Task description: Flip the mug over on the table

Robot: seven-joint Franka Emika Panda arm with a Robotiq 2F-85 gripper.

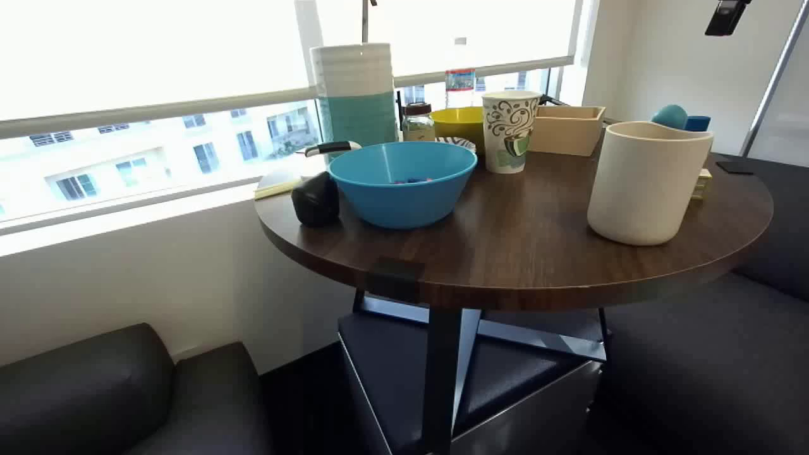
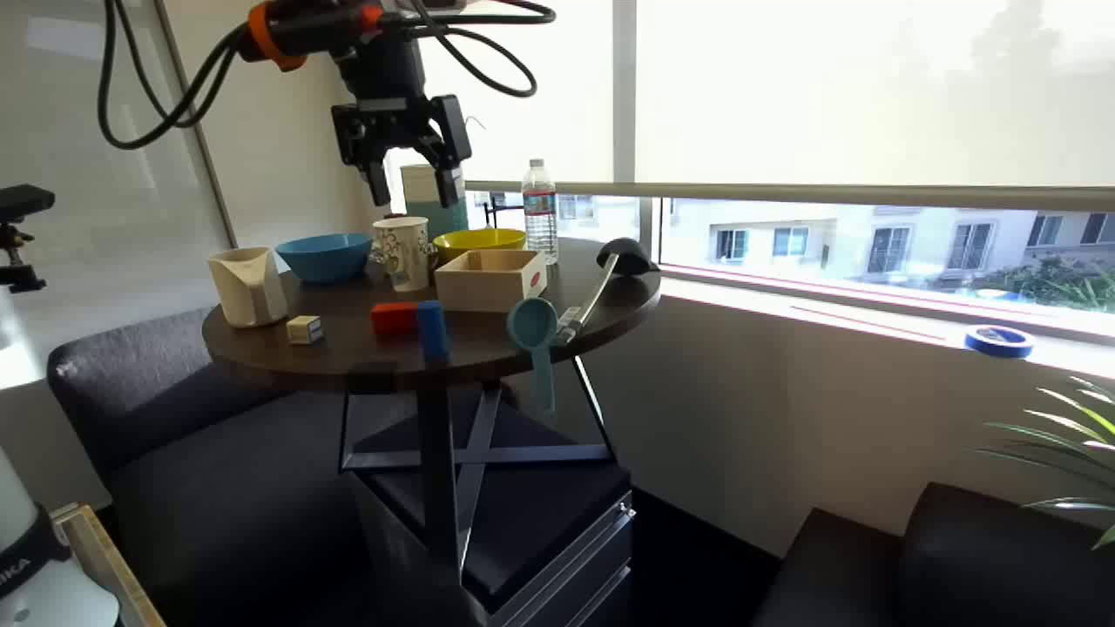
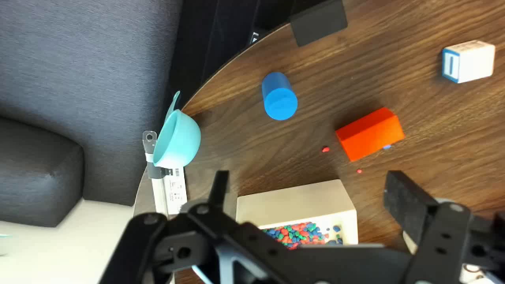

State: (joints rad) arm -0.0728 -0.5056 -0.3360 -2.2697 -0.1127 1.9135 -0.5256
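The cream-white mug (image 1: 648, 189) stands upright, rim up, near the edge of the round dark brown table (image 1: 518, 240). It also shows at the left side of the table in an exterior view (image 2: 248, 292), with its handle or spout side toward that camera. The mug is out of the wrist view. My gripper (image 2: 414, 196) is open and empty, pointing down high above the table, over the patterned cup and wooden box area and apart from the mug. In the wrist view the two fingers (image 3: 307, 177) are wide apart with nothing between them.
A wooden box (image 3: 296, 201) of coloured pebbles lies below the gripper. An orange-red block (image 3: 371, 132), blue cylinder (image 3: 280, 102), letter block (image 3: 469, 63) and turquoise scoop (image 3: 177, 140) are nearby. Patterned cup (image 2: 405, 252), blue bowl (image 2: 325, 259), yellow bowl (image 2: 479, 242) and bottle (image 2: 539, 213) stand behind.
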